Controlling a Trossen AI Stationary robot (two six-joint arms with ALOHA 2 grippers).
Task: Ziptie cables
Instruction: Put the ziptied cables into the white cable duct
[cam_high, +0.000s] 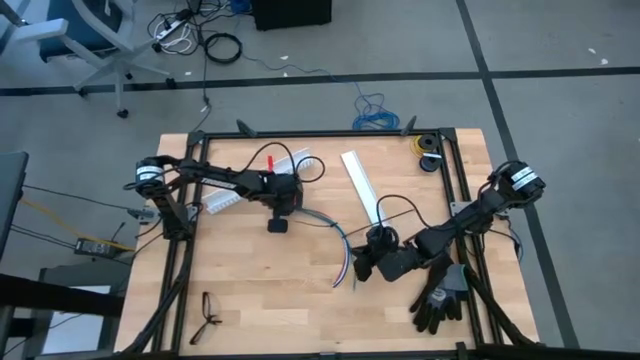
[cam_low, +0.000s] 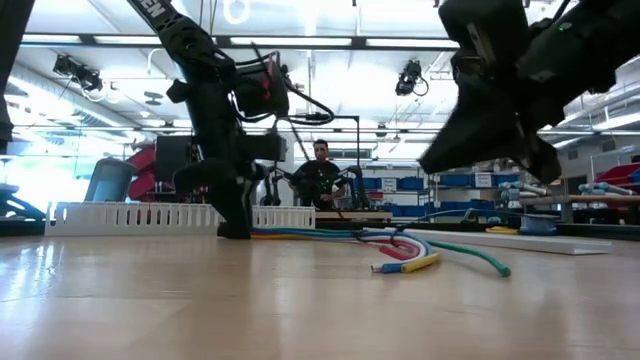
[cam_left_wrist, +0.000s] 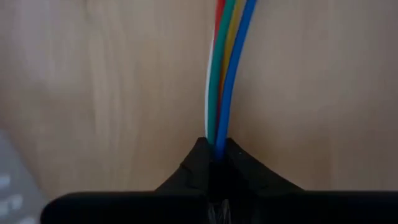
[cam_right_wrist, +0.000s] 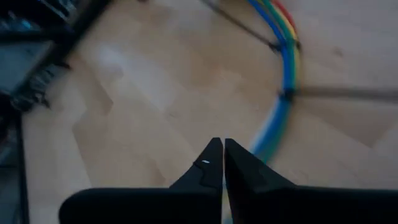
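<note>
Left gripper (cam_high: 279, 226) grips the cables (cam_high: 335, 240) near bench centre; right gripper (cam_right_wrist: 218, 163) is pressed together, holding nothing.

L to R: the left arm reaches from the left edge of the bench (cam_high: 250, 300) to approx. the middle, and its fingers clamp one end of the bundle; in the left wrist view red, green, yellow, blue and white wires (cam_left_wrist: 222, 74) run side by side, straight out from the pinched tips. From there the bundle lies flat on the wood and curves toward the front edge, w/ loose coloured ends spread apart (cam_low: 410, 262). Two thin dark ties (cam_right_wrist: 283, 70) cross the strands. The right gripper (cam_high: 372, 262) is just beside the free ends, toward the right-front part, fingertips touching each other.
</note>
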